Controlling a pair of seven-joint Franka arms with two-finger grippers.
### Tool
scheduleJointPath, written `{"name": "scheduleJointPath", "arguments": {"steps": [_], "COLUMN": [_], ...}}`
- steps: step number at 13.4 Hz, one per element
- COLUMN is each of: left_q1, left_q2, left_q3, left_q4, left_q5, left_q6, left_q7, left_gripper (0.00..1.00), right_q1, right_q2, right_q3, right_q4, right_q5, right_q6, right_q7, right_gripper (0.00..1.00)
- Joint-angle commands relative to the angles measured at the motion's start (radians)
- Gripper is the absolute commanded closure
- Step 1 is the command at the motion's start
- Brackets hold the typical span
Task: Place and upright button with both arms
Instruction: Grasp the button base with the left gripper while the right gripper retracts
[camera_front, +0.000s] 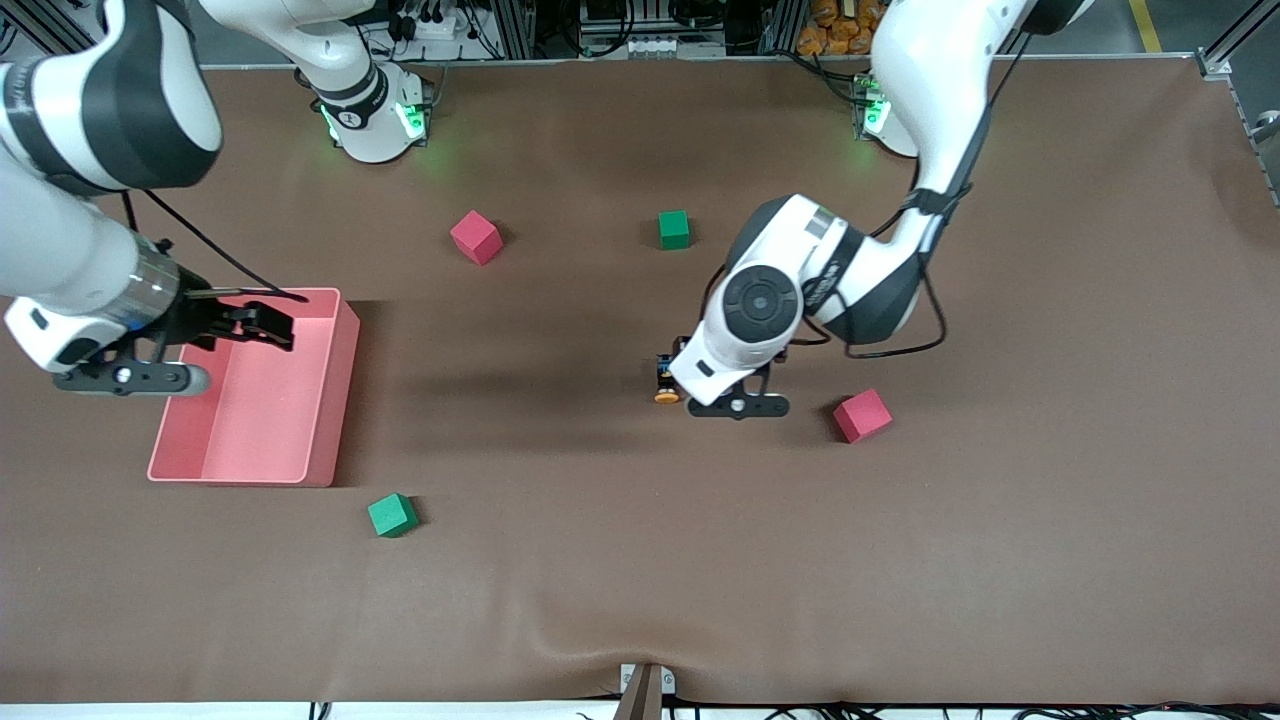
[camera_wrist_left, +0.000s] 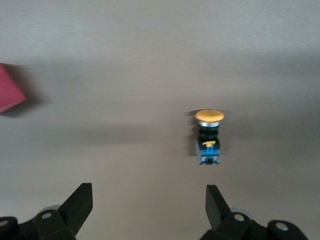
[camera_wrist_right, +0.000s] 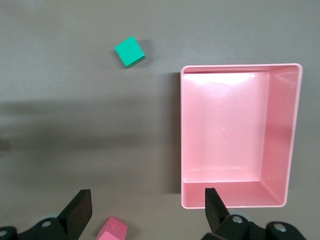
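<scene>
The button (camera_front: 667, 384) lies on its side on the brown table near the middle, its orange cap (camera_wrist_left: 209, 116) facing the front camera and its black body with blue marks (camera_wrist_left: 208, 150) toward the robots' bases. My left gripper (camera_wrist_left: 149, 200) hangs well above the table near it, open and empty; the button sits below and ahead of one fingertip, not between the fingers. In the front view the left arm's white wrist (camera_front: 755, 310) hides those fingers. My right gripper (camera_front: 262, 322) hovers open and empty over the pink bin's rim, at the right arm's end of the table.
The pink bin (camera_front: 335, 390) is empty. A red cube (camera_front: 862, 415) sits below and to one side of the left wrist. Another red cube (camera_front: 476, 237) and a green cube (camera_front: 674, 229) lie nearer the robots' bases. A second green cube (camera_front: 392, 515) sits nearer the front camera than the bin.
</scene>
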Motion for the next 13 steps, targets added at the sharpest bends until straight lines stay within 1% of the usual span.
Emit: {"name": "scheduleJointPath", "arguments": {"steps": [1, 4, 5, 8, 12, 13], "left_q1": [-0.042, -0.062, -0.081, -0.09, -0.092, -0.096], "left_q2": [0.05, 0.084, 0.1, 0.128, 0.171, 0.177], "left_q3": [0.009, 0.009, 0.009, 0.01, 0.01, 0.01], "left_q4": [0.032, 0.03, 0.03, 0.029, 0.027, 0.027], "left_q5": [-0.013, -0.016, -0.015, -0.015, -0.015, -0.015], "left_q6": [0.059, 0.115, 0.128, 0.191, 0.286, 0.297], "left_q7": [-0.052, -0.082, -0.104, -0.109, -0.112, -0.11], "left_gripper": [0.0, 0.0, 0.0, 0.0, 0.0, 0.0], "right_q1": [-0.046, -0.049, -0.057, -0.088, -0.086, -0.089], "right_q2": [-0.073, -0.143, -0.172, -0.235, -0.232, -0.228], "right_q3": [0.014, 0.014, 0.014, 0.014, 0.019, 0.016], "right_q4": [-0.012, -0.055, -0.082, -0.133, -0.101, -0.077], "right_q5": [0.003, -0.004, -0.023, -0.027, -0.027, -0.027], "right_q6": [-0.067, -0.081, -0.077, -0.081, -0.101, -0.112], "right_q7": [-0.011, -0.079, -0.108, -0.155, -0.158, -0.158], "right_gripper": [0.0, 0.0, 0.0, 0.0, 0.0, 0.0]}}
